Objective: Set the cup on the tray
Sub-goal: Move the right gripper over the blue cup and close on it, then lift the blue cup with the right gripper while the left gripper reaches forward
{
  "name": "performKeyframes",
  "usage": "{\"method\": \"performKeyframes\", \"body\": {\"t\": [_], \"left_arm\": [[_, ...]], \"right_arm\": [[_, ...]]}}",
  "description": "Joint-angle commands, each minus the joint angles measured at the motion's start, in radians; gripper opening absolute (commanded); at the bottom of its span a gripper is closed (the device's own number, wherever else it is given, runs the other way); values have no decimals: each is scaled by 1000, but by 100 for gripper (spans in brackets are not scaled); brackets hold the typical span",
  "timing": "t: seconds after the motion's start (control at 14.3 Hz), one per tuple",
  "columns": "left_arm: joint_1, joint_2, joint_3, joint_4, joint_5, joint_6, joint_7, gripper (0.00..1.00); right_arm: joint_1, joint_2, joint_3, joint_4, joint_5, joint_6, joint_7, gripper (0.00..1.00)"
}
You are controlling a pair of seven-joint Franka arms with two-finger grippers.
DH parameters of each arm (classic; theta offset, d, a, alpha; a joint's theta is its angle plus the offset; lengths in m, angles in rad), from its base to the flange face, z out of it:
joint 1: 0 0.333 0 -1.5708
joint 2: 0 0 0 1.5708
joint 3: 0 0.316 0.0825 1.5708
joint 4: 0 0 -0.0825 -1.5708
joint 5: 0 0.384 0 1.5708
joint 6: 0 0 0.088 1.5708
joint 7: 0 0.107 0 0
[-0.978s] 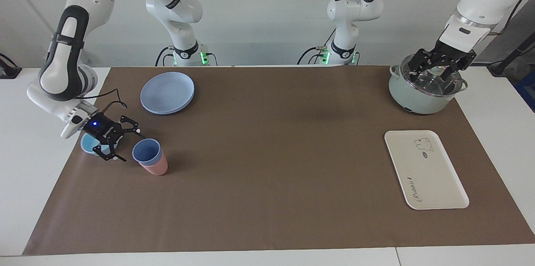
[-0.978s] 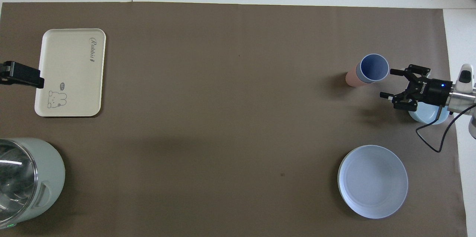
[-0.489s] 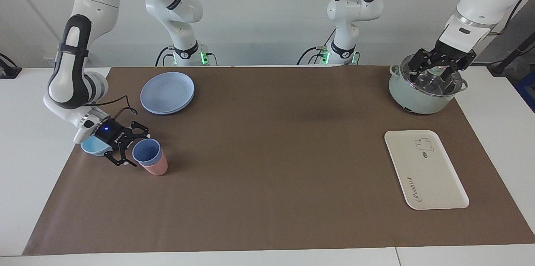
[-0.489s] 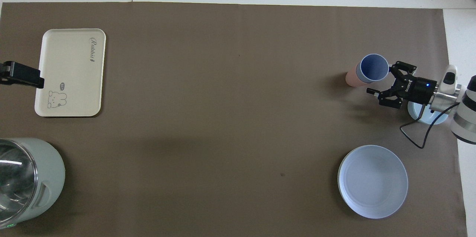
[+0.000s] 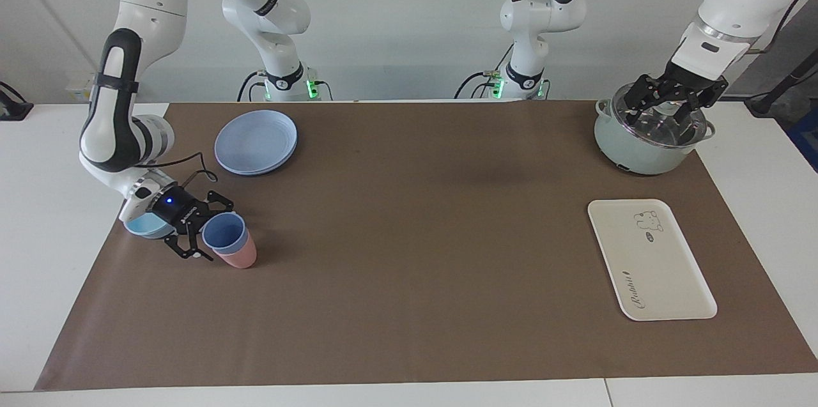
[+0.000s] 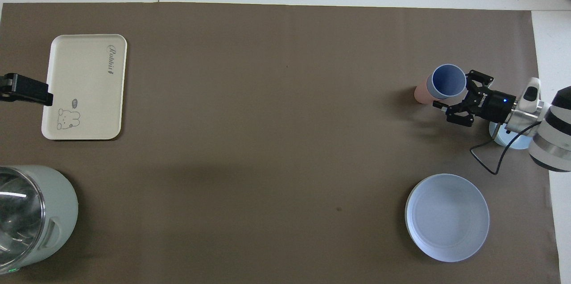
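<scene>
On the brown surface point(image 5: 409, 279), the cup point(image 5: 223, 232) was approached by the spread right hand point(image 5: 206, 233) from nine o'clock; closing was called for.

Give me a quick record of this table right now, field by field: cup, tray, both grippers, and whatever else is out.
cup: blue cup, nested in a pink cup, at the right arm's end
tray: cream tray, bare, at the left arm's end
right gripper: right gripper open, low beside the blue cup's rim, not gripping
left gripper: left gripper open, high over the tray, waiting
other: light-blue bowl under the right wrist; blue plate nearer the robots
task state: cup not yet on tray
</scene>
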State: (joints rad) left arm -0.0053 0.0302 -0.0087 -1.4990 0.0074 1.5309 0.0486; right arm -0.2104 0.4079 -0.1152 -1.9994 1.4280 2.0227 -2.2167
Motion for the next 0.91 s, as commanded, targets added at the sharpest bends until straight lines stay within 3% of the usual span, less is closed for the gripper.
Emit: {"method": "performKeyframes", "body": {"t": [0.0, 0.56, 0.63, 0.77, 0.84], "left_arm": [[8, -26, -4, -26, 0, -6, 5, 100], [7, -29, -5, -24, 0, -20, 7, 100], [8, -29, -5, -24, 0, -15, 7, 100], [5, -29, -5, -24, 0, -18, 5, 100], [5, -30, -5, -24, 0, -21, 7, 100]], "right_arm": [[3, -3, 0, -21, 35, 19, -43, 100], [29, -3, 0, -25, 68, 42, -49, 98], [29, -3, 0, -25, 77, 42, -50, 87], [31, -3, 0, -24, 84, 42, -61, 0], [32, -3, 0, -24, 95, 50, -52, 0]]}}
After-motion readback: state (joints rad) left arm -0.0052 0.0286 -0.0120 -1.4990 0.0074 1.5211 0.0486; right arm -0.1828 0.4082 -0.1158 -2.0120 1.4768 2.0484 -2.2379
